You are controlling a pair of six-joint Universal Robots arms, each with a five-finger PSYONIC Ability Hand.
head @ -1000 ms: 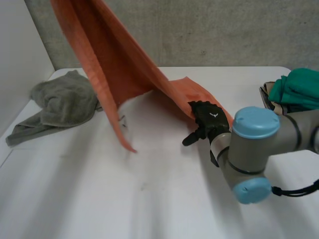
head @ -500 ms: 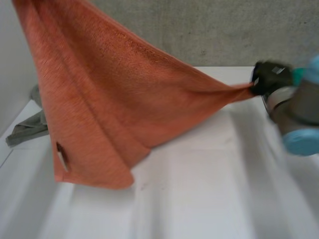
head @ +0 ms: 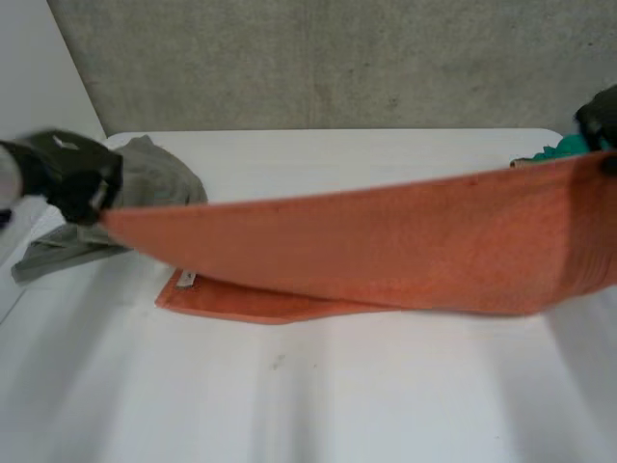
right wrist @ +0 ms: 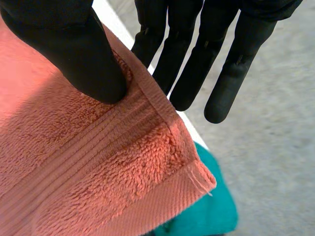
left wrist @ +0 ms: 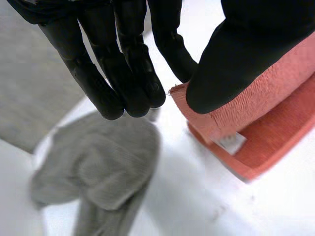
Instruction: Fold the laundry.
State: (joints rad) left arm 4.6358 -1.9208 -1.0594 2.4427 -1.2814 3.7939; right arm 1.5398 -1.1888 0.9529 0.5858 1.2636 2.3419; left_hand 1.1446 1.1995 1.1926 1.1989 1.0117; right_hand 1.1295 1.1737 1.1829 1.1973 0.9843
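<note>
Evidently mid-spread: the orange towel (head: 386, 241) hung stretched between both hands, its long axis running across the frame.

At the left edge of the head view, the left hand (head: 67, 174) pinched one top corner between thumb and fingers, just in front of a crumpled grey cloth (head: 154, 183). From there the towel's top edge ran taut and slightly upward to the far right, while its lower part trailed onto the white table (head: 289, 386) left of centre. At the upper right the right hand (head: 600, 116) clamped the opposite corner under its thumb, above a green cloth (head: 564, 147). With each hand at one end, laying it flat probably called for lowering both together.
</note>
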